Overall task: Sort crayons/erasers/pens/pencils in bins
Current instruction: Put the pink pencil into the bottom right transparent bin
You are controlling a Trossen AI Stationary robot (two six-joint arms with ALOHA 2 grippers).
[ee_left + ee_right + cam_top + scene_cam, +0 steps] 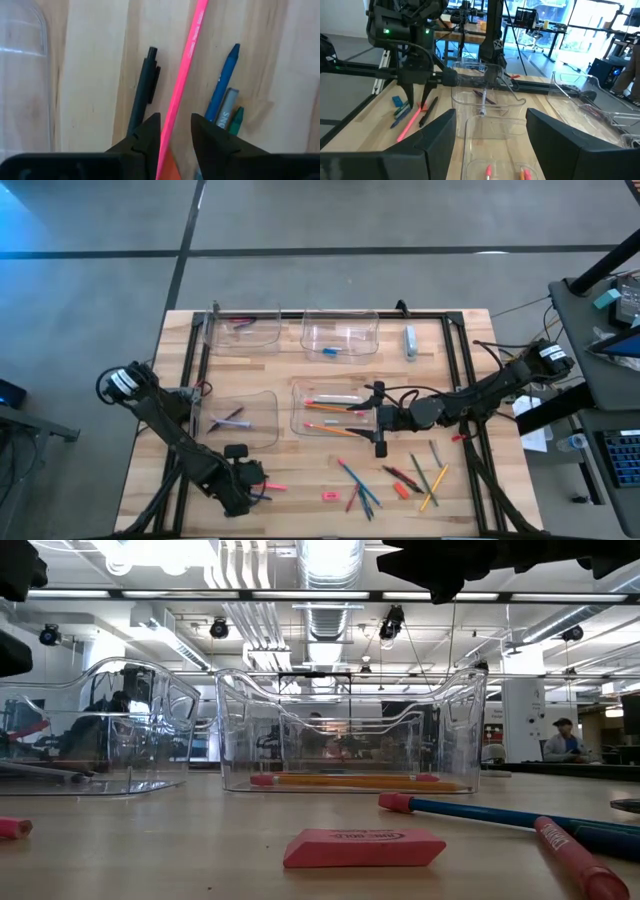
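The pink pencil [181, 80] lies on the table near the front-left corner, next to a black pen [142, 92] and blue crayon [223, 80]. The left gripper [175, 131] straddles it, fingers maybe not touching yet. The right gripper [490, 131] hangs spread over the pencil bin [335, 410].

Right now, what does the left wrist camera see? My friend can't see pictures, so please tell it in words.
The left pincer has its two dark fingers either side of a long, thin pink pencil lying on the pale wooden table. Beside it lie a slim black pen, a blue crayon and a green crayon.
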